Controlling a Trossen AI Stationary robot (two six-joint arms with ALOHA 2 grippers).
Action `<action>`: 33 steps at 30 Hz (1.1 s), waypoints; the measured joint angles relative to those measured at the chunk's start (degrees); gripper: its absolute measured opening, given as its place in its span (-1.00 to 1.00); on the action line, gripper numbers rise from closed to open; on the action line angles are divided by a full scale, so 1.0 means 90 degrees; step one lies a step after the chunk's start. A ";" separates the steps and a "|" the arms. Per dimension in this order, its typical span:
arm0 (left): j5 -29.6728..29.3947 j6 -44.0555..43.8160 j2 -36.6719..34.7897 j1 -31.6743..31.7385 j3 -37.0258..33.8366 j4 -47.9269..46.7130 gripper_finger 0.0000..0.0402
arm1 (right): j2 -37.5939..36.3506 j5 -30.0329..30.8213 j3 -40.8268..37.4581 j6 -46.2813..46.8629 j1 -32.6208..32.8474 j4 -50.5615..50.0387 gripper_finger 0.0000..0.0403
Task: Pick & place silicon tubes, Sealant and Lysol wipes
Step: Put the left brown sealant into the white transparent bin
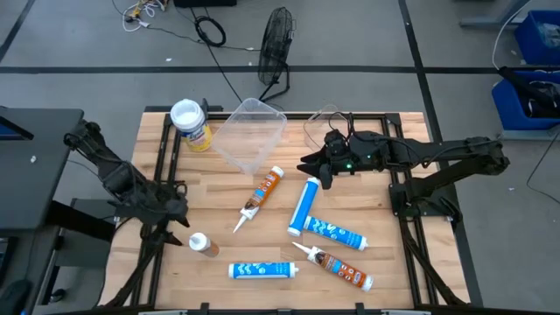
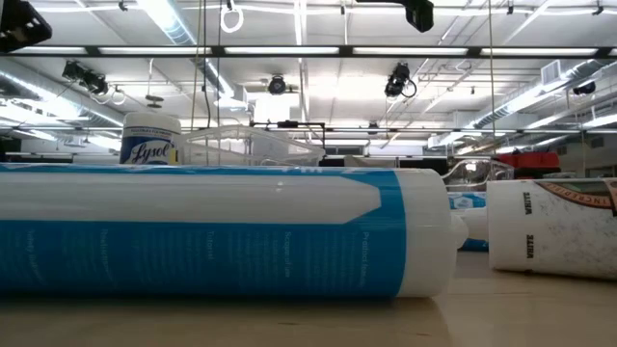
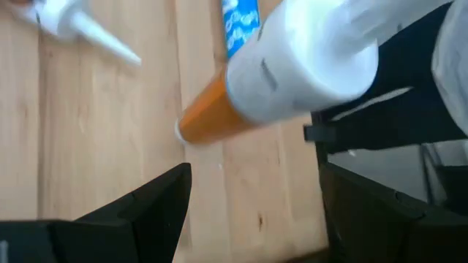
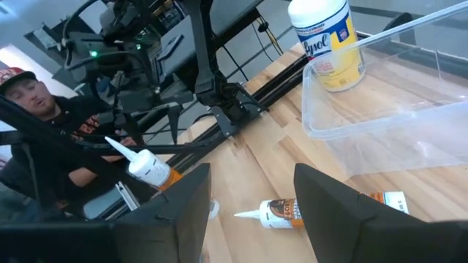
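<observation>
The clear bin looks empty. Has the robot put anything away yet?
Nothing looks put away: the clear bin holds nothing. The Lysol wipes stand beside it, and five tubes lie on the table. A sixth small orange tube stands upright just ahead of the open left gripper, ungripped. The right gripper hangs open near the bin. Everything remains.

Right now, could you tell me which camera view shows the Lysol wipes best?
The right wrist view: the Lysol wipes stand upright beside the clear bin, label readable. The high view shows mostly the lid; the low view shows only the top; the left wrist view, nothing.
</observation>
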 joint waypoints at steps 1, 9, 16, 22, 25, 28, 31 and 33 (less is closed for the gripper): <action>-0.0131 0.0096 0.0016 -0.0089 0.0000 0.0118 0.52 | 0.0000 -0.0002 0.0000 0.0023 0.0006 -0.0002 0.00; -0.0788 -0.0254 -0.0045 -0.0937 0.0000 -0.1038 0.52 | 0.0000 -0.0009 0.0000 0.0245 0.0006 -0.0005 0.00; -0.2237 -0.2357 -0.0749 -0.2508 -0.0621 -0.1305 0.52 | 0.0000 0.0023 0.0000 0.0257 -0.0009 -0.0003 0.00; -0.4609 -0.3797 -0.1316 -0.3973 -0.1264 -0.0719 0.52 | 0.0002 0.0081 0.0000 0.0423 -0.0010 0.0000 0.00; -0.5360 -0.3782 -0.1253 -0.4397 -0.1360 -0.0401 0.52 | 0.0002 0.0080 0.0000 0.0427 -0.0009 -0.0002 0.00; -0.5454 -0.3795 -0.1011 -0.4574 -0.1380 -0.0152 0.52 | 0.0002 0.0121 0.0000 0.0426 -0.0011 0.0002 0.00; -0.5451 -0.3813 -0.0709 -0.4584 -0.1380 0.0247 0.52 | 0.0002 0.0172 0.0000 0.0427 -0.0011 0.0002 0.00; -0.5446 -0.3781 -0.0541 -0.4584 -0.1381 0.0562 0.52 | 0.0002 0.0172 0.0000 0.0423 -0.0011 0.0002 0.00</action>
